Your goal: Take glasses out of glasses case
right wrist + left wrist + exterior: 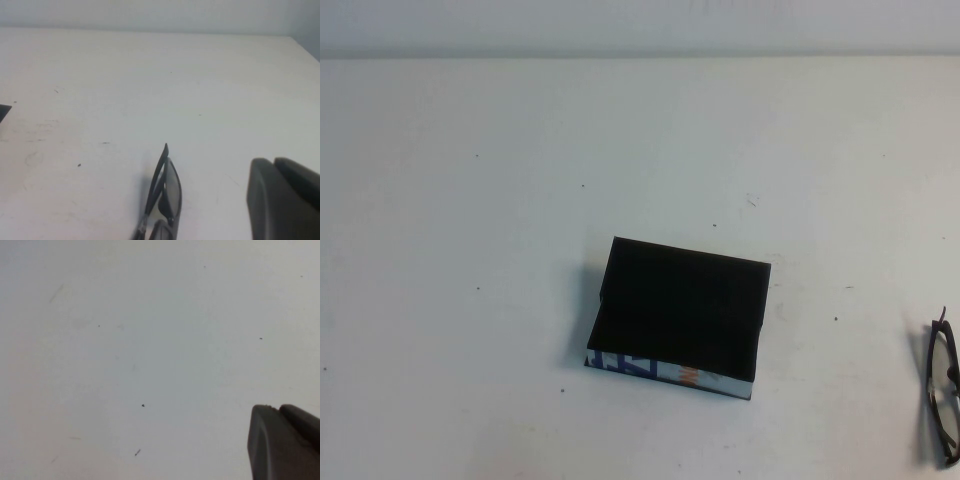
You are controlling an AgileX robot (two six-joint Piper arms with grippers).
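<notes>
The glasses lie on the counter at 3 o'clock of the case, out of it, long axis 12-to-6. The right hand is nearer; the left hand hangs over bare counter. Both grips are shut and empty.

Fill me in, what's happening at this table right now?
Nothing is being held. The glasses lie on the table at its right edge, well apart from the black glasses case in the middle. Neither arm shows in the high view. The left gripper is over bare table, and the right gripper is beside the glasses, not touching them.
</notes>
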